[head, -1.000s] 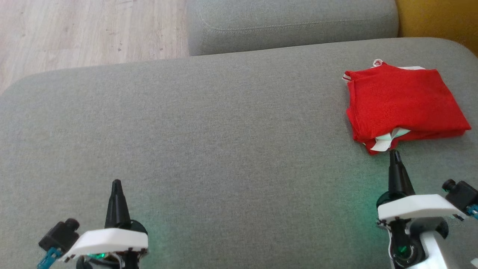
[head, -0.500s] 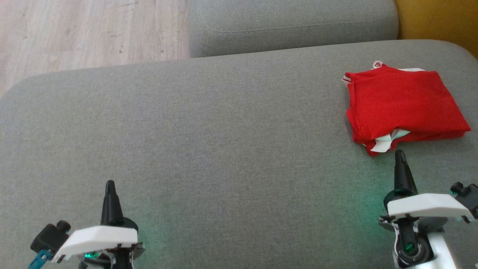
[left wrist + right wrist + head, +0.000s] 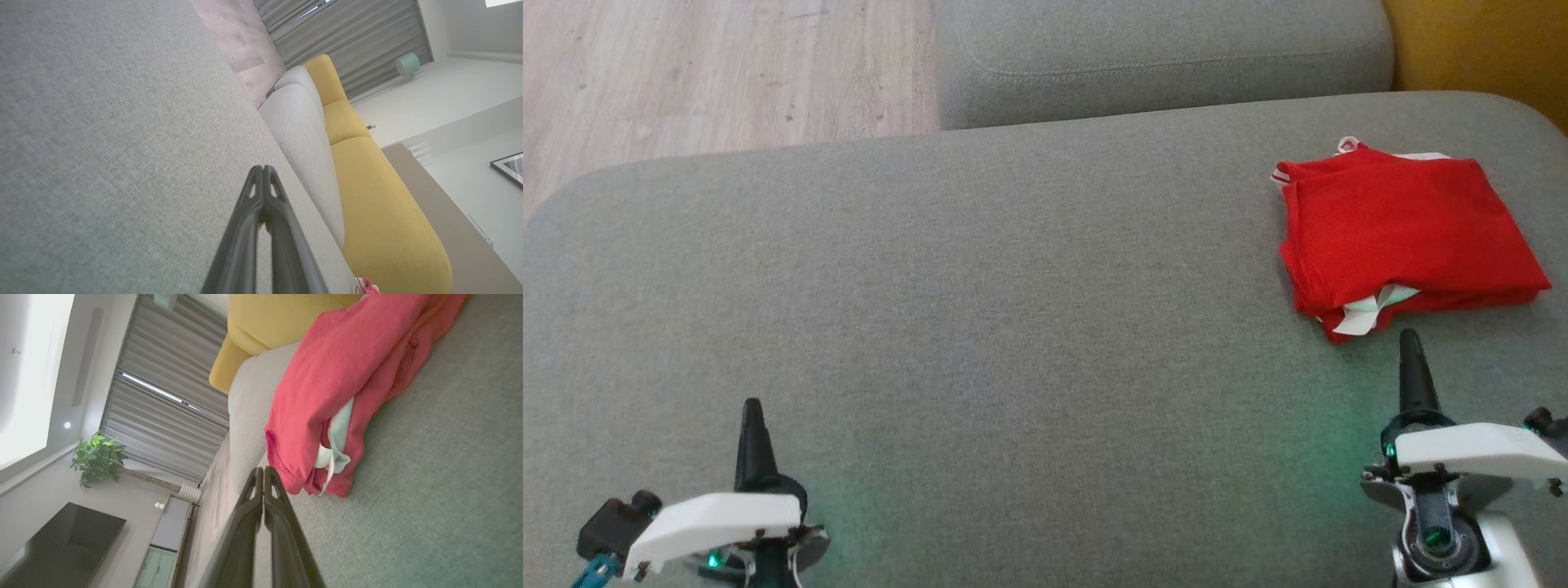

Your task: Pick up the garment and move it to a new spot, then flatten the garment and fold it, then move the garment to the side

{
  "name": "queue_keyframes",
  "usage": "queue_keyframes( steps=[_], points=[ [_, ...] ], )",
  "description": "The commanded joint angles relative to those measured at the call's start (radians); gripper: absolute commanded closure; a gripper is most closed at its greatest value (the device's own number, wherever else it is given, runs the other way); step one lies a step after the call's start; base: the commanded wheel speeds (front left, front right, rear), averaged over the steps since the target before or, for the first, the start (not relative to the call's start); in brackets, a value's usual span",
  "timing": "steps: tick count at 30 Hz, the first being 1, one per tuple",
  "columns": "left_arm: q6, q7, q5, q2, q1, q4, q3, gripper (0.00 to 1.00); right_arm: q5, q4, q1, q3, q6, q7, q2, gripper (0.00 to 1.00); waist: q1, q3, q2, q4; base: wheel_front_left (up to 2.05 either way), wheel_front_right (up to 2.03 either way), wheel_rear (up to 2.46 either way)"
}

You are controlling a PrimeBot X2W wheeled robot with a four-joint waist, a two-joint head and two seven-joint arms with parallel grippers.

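The garment [image 3: 1405, 230] is red with white trim and lies folded in a compact stack at the right end of the grey cushion [image 3: 980, 327]. Its near edge, with a white strip poking out, fills the upper part of the right wrist view [image 3: 343, 388]. My right gripper [image 3: 1409, 339] is shut and empty, its tip just short of the garment's near edge; its fingertips meet in the right wrist view [image 3: 263, 470]. At the lower left my left gripper [image 3: 752, 406] is shut and empty over bare cushion, with its fingers pressed together [image 3: 263, 168] in its own view.
A second grey cushion [image 3: 1160, 57] sits behind the first, with a yellow sofa section [image 3: 1478, 41] at the far right. Wooden floor [image 3: 719, 73] lies beyond the cushion's far left edge. A sliver of the red garment [image 3: 367, 286] shows at the bottom of the left wrist view.
Both grippers have moved apart sideways, staying shut. The right one has pulled slightly away from the garment's near edge and shifted right. The garment lies as before.
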Motion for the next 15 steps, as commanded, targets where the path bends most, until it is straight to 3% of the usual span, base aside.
queue_keyframes(
  steps=[1, 15],
  points=[
    [-0.012, 0.008, -0.027, 0.013, -0.051, -0.032, 0.029, 1.0, 0.034, -0.04, -0.027, 0.005, -0.001, 0.013, -0.011, 1.0, 0.0, -0.001, 0.0, 0.0, 0.0, 0.0, 0.0],
    [-0.022, 0.052, -0.175, 0.013, -0.057, -0.032, 0.063, 1.0, 0.206, -0.057, -0.022, -0.017, -0.001, 0.057, -0.011, 1.0, 0.0, -0.009, 0.0, 0.002, 0.0, 0.0, 0.0]
  ],
)
